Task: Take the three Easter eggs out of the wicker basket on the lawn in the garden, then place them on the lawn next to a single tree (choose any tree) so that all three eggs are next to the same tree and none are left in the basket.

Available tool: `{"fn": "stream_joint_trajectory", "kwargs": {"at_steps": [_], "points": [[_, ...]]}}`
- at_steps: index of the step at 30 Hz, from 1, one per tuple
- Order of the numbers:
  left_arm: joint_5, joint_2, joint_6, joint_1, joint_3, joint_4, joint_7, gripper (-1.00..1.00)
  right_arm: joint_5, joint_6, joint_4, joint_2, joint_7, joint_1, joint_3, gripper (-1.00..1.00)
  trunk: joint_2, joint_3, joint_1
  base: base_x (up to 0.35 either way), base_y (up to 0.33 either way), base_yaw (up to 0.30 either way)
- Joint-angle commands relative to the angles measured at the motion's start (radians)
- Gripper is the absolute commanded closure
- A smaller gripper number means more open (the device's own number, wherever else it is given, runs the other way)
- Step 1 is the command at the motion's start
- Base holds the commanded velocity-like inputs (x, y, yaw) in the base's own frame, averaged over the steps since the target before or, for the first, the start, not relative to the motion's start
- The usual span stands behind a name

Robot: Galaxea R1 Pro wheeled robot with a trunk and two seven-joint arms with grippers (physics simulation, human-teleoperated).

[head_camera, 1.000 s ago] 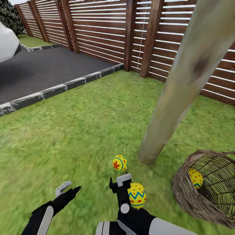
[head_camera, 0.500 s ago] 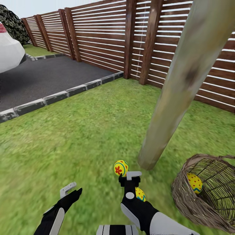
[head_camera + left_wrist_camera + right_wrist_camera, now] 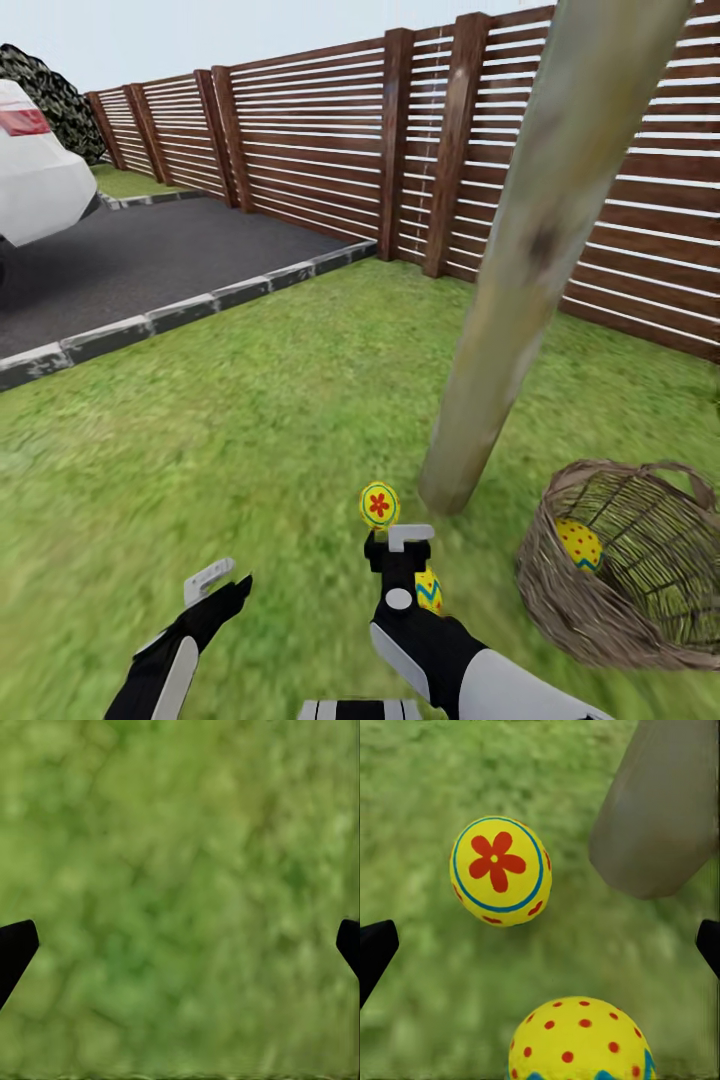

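Both grippers spread, empty; 2 eggs (image 3: pixel 379 505) beside tree (image 3: pixel 520 290); 1 in basket (image 3: pixel 560 610).

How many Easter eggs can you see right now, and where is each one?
3. One egg lies on the lawn by the tree. A second egg sits beside the right hand. The third egg is in the wicker basket.

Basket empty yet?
No, one Easter egg still lies inside the wicker basket, visible through its open weave in the head view.
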Motion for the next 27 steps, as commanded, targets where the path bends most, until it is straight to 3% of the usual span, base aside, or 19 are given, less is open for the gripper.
{"fn": "stream_joint_trajectory", "kwargs": {"at_steps": [1, 9, 12, 18, 23, 27], "points": [[0.011, 0.000, 0.007, 0.000, 0.002, -0.002, 0.002, -1.00, -0.011, -0.007, 0.001, 0.000, -0.005, -0.002, 0.008, -1.00, 0.000, 0.003, -0.001, -0.330, 0.000, 0.000], [0.009, 0.002, 0.007, 0.000, -0.002, -0.002, 0.006, -1.00, -0.011, -0.007, 0.001, 0.000, -0.005, -0.002, 0.009, -1.00, 0.002, 0.034, -0.005, -0.195, 0.000, 0.000], [-0.012, 0.003, 0.007, 0.000, -0.003, -0.001, 0.006, -1.00, -0.012, -0.006, 0.001, 0.000, -0.005, -0.002, 0.009, -1.00, 0.002, 0.046, -0.006, -0.018, 0.000, 0.000], [-0.017, -0.032, -0.012, -0.029, -0.022, -0.035, -0.012, -1.00, -0.012, 0.004, 0.006, 0.000, -0.003, -0.036, 0.007, -1.00, 0.002, 0.046, -0.006, 0.000, 0.000, 0.000], [-0.018, -0.060, -0.011, -0.005, -0.022, -0.061, -0.010, -1.00, -0.016, 0.027, 0.030, -0.015, 0.000, -0.024, 0.008, -1.00, 0.002, 0.046, -0.006, 0.000, 0.000, 0.000], [-0.018, -0.061, -0.011, 0.004, -0.022, -0.061, -0.010, -1.00, -0.016, 0.049, 0.035, -0.015, 0.000, -0.016, 0.008, -1.00, 0.002, 0.046, -0.006, 0.000, 0.000, 0.000]]}}
